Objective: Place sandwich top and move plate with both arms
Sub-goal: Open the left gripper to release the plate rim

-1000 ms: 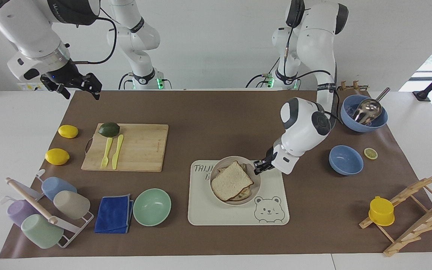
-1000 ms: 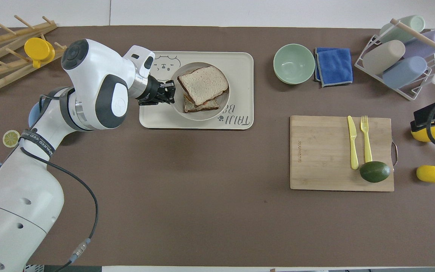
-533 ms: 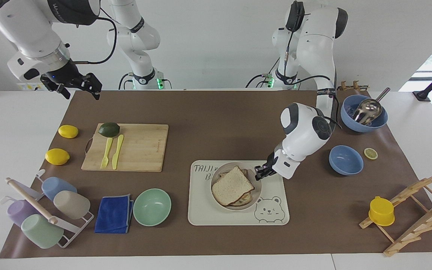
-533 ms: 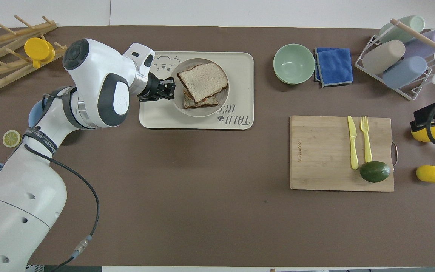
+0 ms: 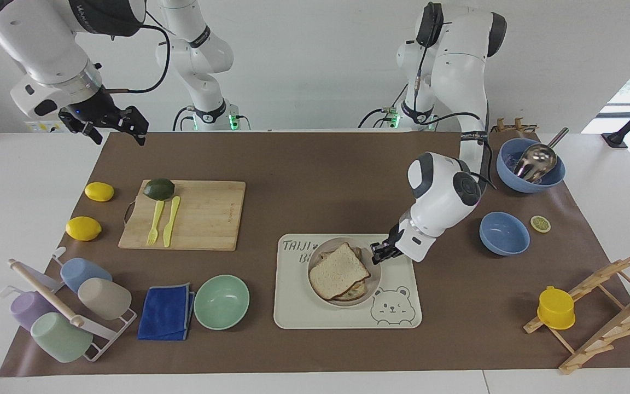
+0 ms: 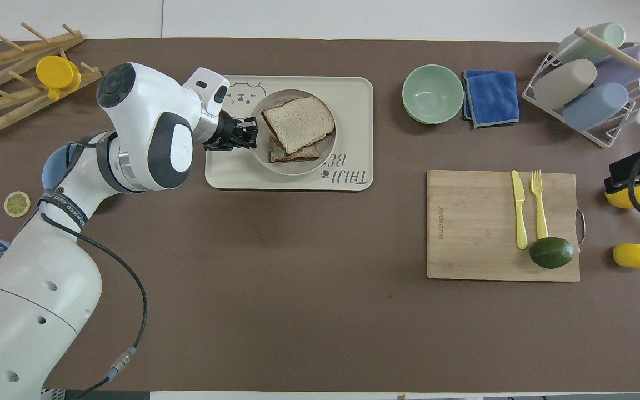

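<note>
The sandwich top (image 5: 339,269) lies askew on a lower slice on the small round plate (image 5: 374,279), which sits on the cream bear-printed tray (image 5: 304,312). In the overhead view the sandwich top (image 6: 298,122) covers part of the plate (image 6: 328,153). My left gripper (image 5: 376,253) is low at the plate's rim on the side toward the left arm's end, shut on that rim; it also shows in the overhead view (image 6: 249,135). My right gripper (image 5: 115,128) hangs open and empty, high over the mat's corner at the right arm's end, and waits.
A mint green bowl (image 5: 221,301) and a blue cloth (image 5: 166,312) lie beside the tray. A cutting board (image 5: 194,215) holds an avocado, fork and knife. Two lemons, a cup rack (image 5: 63,306), two blue bowls (image 5: 504,233) and a wooden rack with a yellow cup (image 5: 556,309) stand around.
The plate with the sandwich has come down onto the tray and shifted slightly farther from the robots, the left gripper moving with it at its rim. The right arm has not moved.
</note>
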You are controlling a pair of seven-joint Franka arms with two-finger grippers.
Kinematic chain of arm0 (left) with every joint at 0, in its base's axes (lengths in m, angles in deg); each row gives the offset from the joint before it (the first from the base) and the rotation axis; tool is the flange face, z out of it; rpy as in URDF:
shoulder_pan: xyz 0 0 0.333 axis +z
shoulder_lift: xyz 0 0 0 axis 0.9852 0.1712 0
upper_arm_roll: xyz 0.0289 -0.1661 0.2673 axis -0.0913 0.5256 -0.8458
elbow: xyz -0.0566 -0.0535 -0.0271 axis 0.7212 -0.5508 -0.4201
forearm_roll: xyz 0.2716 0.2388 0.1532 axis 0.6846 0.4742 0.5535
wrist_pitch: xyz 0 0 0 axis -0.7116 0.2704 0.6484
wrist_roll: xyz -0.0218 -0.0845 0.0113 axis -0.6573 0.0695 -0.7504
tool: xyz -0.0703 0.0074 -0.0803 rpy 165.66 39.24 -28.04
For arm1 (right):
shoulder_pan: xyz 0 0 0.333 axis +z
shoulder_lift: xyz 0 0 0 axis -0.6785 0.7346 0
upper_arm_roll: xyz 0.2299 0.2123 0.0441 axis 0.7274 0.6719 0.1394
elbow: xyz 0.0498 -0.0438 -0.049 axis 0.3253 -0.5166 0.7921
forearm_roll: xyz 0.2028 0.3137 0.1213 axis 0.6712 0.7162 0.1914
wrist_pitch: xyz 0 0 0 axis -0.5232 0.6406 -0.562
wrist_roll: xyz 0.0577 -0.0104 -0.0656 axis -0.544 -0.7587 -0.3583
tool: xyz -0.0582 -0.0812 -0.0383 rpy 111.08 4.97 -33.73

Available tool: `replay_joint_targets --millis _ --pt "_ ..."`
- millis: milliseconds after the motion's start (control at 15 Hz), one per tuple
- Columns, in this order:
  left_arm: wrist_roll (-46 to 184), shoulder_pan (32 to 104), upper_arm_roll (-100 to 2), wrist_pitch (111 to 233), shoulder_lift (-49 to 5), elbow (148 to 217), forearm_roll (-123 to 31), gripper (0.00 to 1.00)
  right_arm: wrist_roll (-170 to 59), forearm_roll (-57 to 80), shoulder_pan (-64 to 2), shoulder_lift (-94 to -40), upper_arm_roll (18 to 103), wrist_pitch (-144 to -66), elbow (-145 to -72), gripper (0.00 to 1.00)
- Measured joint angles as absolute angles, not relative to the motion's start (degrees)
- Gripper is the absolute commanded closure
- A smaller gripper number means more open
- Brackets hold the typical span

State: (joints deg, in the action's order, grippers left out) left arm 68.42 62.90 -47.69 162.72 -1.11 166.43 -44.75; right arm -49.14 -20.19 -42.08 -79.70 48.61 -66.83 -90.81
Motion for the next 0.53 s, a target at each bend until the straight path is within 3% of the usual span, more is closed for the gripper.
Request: replay_joint_targets --millis 133,200,267,333,533 --pt "68.54 62.89 -47.67 163.06 -1.1 166.68 -44.75 1.0 -49.14 -20.19 -42.08 -79.7 48.61 -67.02 -90.8 0.0" --pt "68.55 62.89 -47.67 163.11 -1.1 166.79 -44.75 0.79 -49.14 -20.19 -42.08 -79.7 48.61 -67.23 -90.8 0.0" --pt "68.58 62.89 -47.68 163.18 -1.1 166.86 -44.74 0.16 -49.14 -20.19 -42.08 -79.7 48.61 -67.43 -90.8 0.0" --pt "68.78 62.9 -47.69 163.28 -1.11 166.86 -44.74 0.0 -49.14 -20.19 -42.08 -79.7 48.61 -67.55 -90.8 0.0" --pt "70.13 63.17 -47.84 163.3 -1.18 166.51 -44.4 0.0 -49.14 -20.19 -42.08 -79.7 48.61 -67.58 -90.8 0.0"
